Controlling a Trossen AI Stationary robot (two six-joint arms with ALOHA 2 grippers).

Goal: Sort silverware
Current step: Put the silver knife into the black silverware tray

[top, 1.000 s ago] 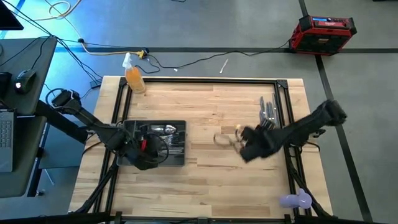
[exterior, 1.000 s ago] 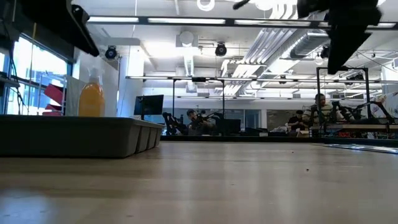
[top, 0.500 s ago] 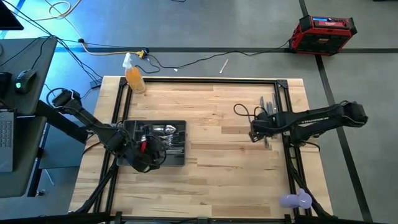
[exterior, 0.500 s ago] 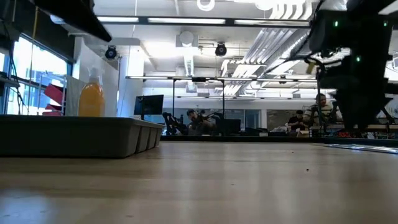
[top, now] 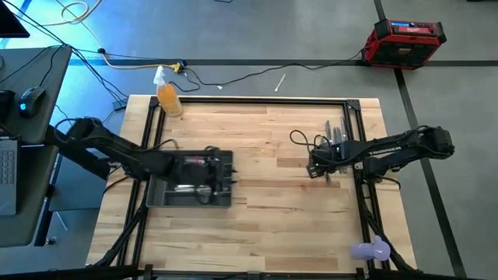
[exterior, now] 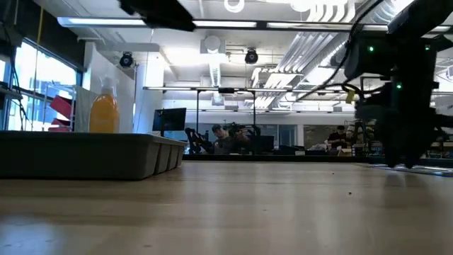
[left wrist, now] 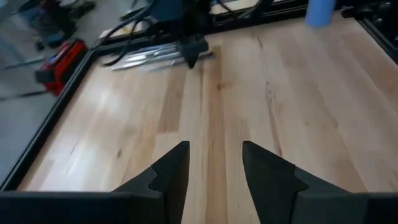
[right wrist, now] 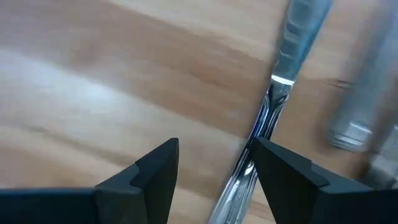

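Note:
Loose silverware (top: 336, 138) lies in a small pile on the wood by the table's right rail; it also shows far off in the left wrist view as silverware (left wrist: 146, 57). My right gripper (top: 313, 166) is low at the near end of that pile, open. In its wrist view the right gripper (right wrist: 214, 165) straddles one shiny piece (right wrist: 273, 115), which lies flat close to one finger. My left gripper (top: 227, 173) hovers open over the right end of the dark grey tray (top: 167, 194), which holds a few shiny pieces (top: 185, 187). The left gripper (left wrist: 214, 149) holds nothing.
An orange spray bottle (top: 167, 97) stands at the far left corner, and a purple object (top: 369, 250) sits at the near right corner. Black rails (top: 359, 140) frame the table. Bare wood (top: 272, 210) stretches between tray and pile. The tray's wall (exterior: 85, 156) shows low on the left.
My right gripper has come down at the silverware pile. My left gripper has moved toward the table's right, across the tray to its right end.

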